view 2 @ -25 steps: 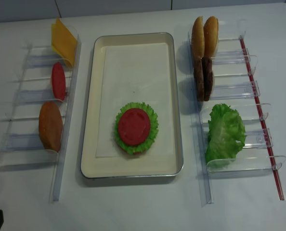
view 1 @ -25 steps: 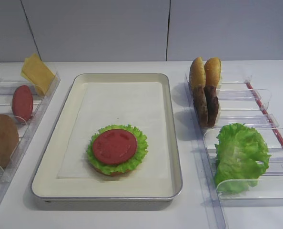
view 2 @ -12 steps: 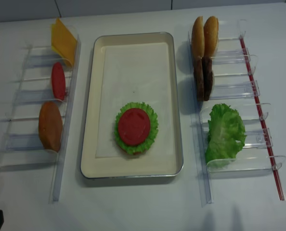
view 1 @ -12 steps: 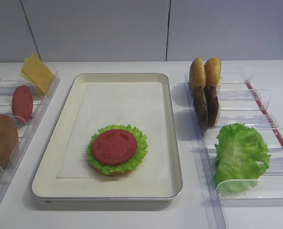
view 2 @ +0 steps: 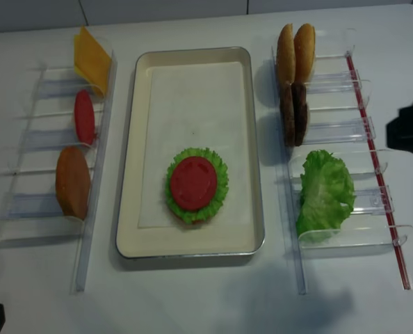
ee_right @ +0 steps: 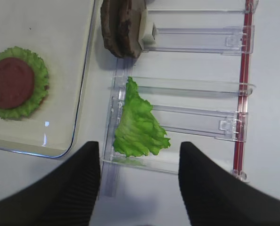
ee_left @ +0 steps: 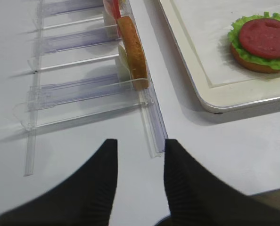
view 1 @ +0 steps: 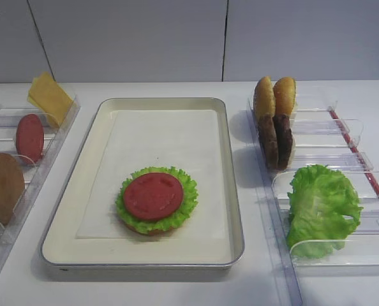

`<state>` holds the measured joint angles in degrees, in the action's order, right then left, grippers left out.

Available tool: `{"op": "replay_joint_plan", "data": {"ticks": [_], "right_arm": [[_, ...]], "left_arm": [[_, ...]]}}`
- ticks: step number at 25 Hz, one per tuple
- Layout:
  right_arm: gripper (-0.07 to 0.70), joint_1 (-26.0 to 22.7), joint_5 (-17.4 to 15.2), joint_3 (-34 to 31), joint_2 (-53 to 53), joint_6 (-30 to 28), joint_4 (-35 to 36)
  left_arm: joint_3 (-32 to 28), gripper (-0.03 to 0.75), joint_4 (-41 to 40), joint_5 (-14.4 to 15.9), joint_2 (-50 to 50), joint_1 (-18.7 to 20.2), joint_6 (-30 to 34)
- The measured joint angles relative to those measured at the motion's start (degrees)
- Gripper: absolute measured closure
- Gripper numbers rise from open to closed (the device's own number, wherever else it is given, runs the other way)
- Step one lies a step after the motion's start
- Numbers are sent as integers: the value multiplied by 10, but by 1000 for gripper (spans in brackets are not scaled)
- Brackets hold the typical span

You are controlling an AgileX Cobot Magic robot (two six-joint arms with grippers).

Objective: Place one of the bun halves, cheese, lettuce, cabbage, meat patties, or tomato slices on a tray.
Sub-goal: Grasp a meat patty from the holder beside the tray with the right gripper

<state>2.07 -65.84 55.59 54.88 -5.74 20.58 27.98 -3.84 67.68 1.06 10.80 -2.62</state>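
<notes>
At the near right of the bench, the right end effector was held above the right-hand clear rack. Its two dark fingers were spread wide, with nothing gripped between them. Directly beneath the gap, in the rack's nearer slots, a ruffled green lettuce leaf was seen. Farther along the same rack, the two meat patties were stood on edge, touching each other and well apart from the fingers. Beyond them, at the rack's far end, two bun halves were also stood on edge.

At the near left, the left end effector was likewise spread and empty, hovering over bare bench just beside the near end of the left rack.

In the middle of the bench, the tray was seen. A bun base topped with lettuce and a tomato slice sat towards its near edge.

A patty was judged the likely next layer, though this could not be told for certain. For a clean pick, the spread fingers would best be carried past the leaf. They would then be lowered so that only one disc is straddled, without the neighbouring disc or the rack dividers being clipped.
</notes>
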Motion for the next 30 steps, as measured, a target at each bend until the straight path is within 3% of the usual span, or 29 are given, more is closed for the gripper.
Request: {"op": "replay_joint_plan", "data": {"ticks": [5,11,25,30], "right_arm": [[240,110,10,36,65,104,-89],[239,185,15,108,152,182,-137],[239,204,26,201,318,207,-134],[239,244,23,232,364,208,-184]], "left_arm": [[0,491,0,0,0,0,0],[0,491,0,0,0,0,0],[0,491,0,0,0,0,0],[0,491,0,0,0,0,0]]}}
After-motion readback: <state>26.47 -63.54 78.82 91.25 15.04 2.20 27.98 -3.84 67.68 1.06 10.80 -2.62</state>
